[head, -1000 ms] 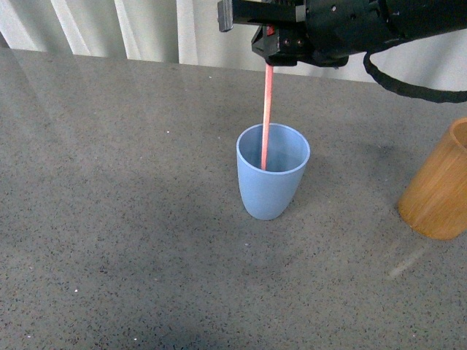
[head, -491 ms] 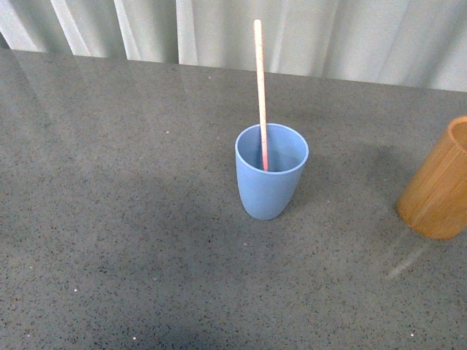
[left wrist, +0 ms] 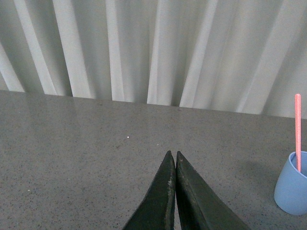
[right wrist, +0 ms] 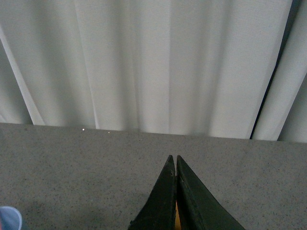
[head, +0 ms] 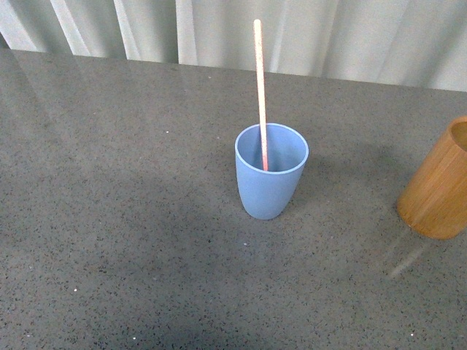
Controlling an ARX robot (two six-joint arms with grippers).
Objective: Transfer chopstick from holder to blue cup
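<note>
A grey speckled table (head: 109, 219) stood before pale curtains (head: 350, 36). Near its centre, a blue cup (head: 270, 182) stood upright. A pink chopstick (head: 259, 80) rested inside it, free of any grip, rising well above the rim. A bamboo holder (head: 438, 189) sat at the far right, well apart from the cup. The left gripper (left wrist: 171, 154) and right gripper (right wrist: 172, 158) each had jaws pressed together, grasping nothing.

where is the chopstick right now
In the front view the chopstick stands nearly upright inside the blue cup, near the middle of the table, with the wooden holder off to the robot's right.
</note>
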